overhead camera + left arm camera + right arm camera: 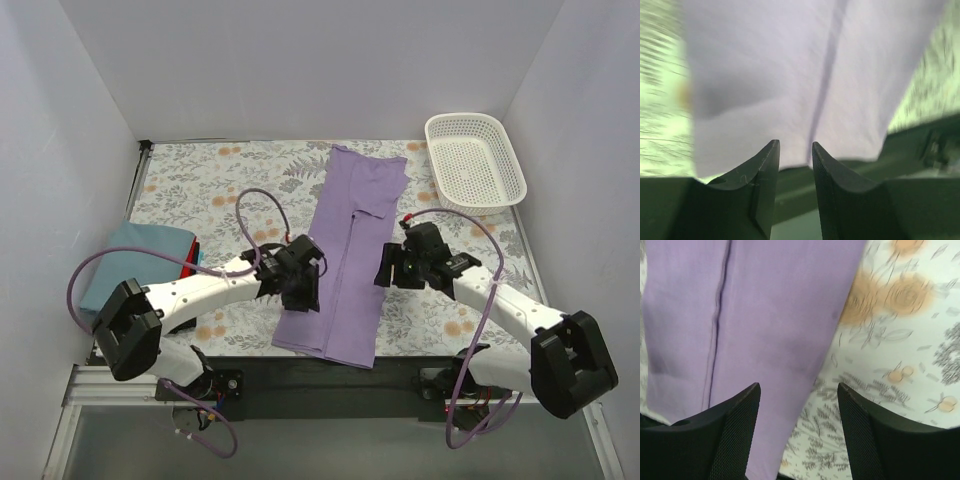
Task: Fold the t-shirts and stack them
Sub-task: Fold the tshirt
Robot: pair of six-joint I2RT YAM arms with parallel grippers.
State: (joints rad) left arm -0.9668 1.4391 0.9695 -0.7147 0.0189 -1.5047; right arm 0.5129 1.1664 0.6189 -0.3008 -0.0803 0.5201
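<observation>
The lilac-purple t-shirt [350,250] lies folded lengthwise in a long strip down the middle of the table, with a seam line along it. My left gripper [303,296] hovers over its near left edge, with the jaws a narrow gap apart and empty [793,146]; the shirt [790,75] lies beyond the fingertips. My right gripper [392,272] is at the shirt's right edge, wide open and empty [797,390], straddling the shirt's edge [765,315]. A stack of folded shirts [140,262], blue-grey on top with a red edge showing, sits at the far left.
A white mesh basket [475,160] stands at the back right corner. The floral table cover [220,180] spans the table and shows in the right wrist view [890,365]. A black rail [320,385] runs along the near edge. White walls enclose three sides.
</observation>
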